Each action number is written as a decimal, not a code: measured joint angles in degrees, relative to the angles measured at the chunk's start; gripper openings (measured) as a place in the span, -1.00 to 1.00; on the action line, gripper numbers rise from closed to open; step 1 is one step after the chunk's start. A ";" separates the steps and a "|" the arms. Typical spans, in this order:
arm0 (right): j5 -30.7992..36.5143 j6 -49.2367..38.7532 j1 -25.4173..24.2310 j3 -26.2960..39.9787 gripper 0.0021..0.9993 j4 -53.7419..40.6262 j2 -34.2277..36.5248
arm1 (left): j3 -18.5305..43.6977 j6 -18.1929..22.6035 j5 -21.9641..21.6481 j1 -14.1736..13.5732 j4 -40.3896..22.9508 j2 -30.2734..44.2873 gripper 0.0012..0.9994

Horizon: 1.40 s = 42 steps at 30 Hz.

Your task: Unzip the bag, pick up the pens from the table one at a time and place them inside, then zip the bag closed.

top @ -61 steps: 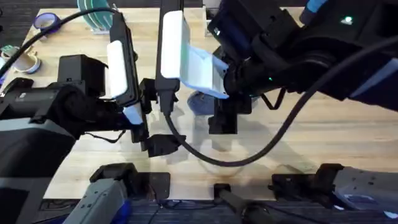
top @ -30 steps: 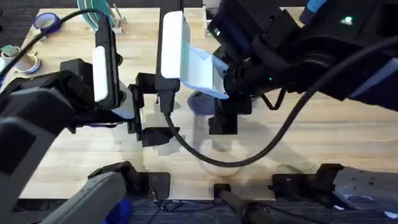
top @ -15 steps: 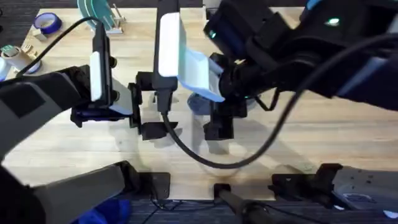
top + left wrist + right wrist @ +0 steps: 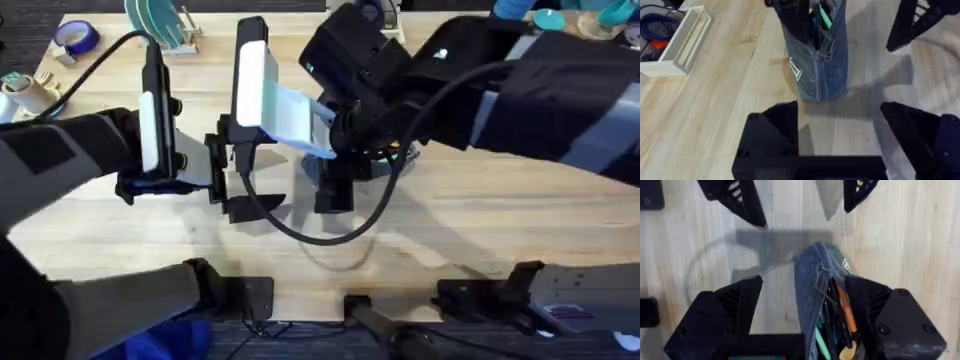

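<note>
Left pincer [image 4: 840, 145] spread, holding nothing, near bag [image 4: 817, 60]. Bag mid-desk [image 4: 715, 115], unzipped, holding pens [image 4: 837, 325]: green, orange, dark. White label [image 4: 795, 69] on bag side, text unreadable. Right pincer [image 4: 805, 310] spread, straddling bag.

A blue tape roll [image 4: 74, 36] lies near the table's far left corner, with a teal plate [image 4: 150, 20] in a rack at the far edge. A white tray [image 4: 680, 41] holds blue cable.
</note>
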 joint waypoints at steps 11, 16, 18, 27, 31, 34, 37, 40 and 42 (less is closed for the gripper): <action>0.99 0.00 0.00 0.00 0.99 0.46 2.95 | 0.00 0.42 0.01 0.00 -0.02 0.00 0.99; 1.27 0.01 0.00 0.02 0.86 1.07 3.15 | 0.00 0.42 0.01 0.00 -0.02 0.00 0.99; 1.30 0.00 0.00 0.02 0.70 1.11 3.15 | 0.00 0.42 0.01 0.00 -0.02 0.00 0.99; 1.86 -0.06 -0.02 0.02 -0.30 1.14 3.17 | 0.00 0.42 0.01 0.00 -0.09 0.00 0.99; 3.04 -0.04 -0.13 0.07 -0.92 1.33 3.17 | 0.00 0.42 0.01 0.00 -0.22 0.00 0.99; 4.65 0.00 -0.11 0.07 -0.94 1.36 3.15 | 0.00 0.42 -0.01 0.00 -0.24 0.00 0.99; 5.87 -0.02 0.00 0.07 -0.94 1.38 3.17 | 0.00 0.42 0.01 0.00 -0.24 0.00 0.99; 6.44 -0.02 0.09 0.09 -0.94 1.38 3.15 | 0.00 0.42 0.01 0.00 -0.24 0.00 0.99; 6.53 -0.02 0.09 0.09 -0.94 1.38 3.16 | 0.00 0.42 0.01 0.00 -0.23 0.00 0.99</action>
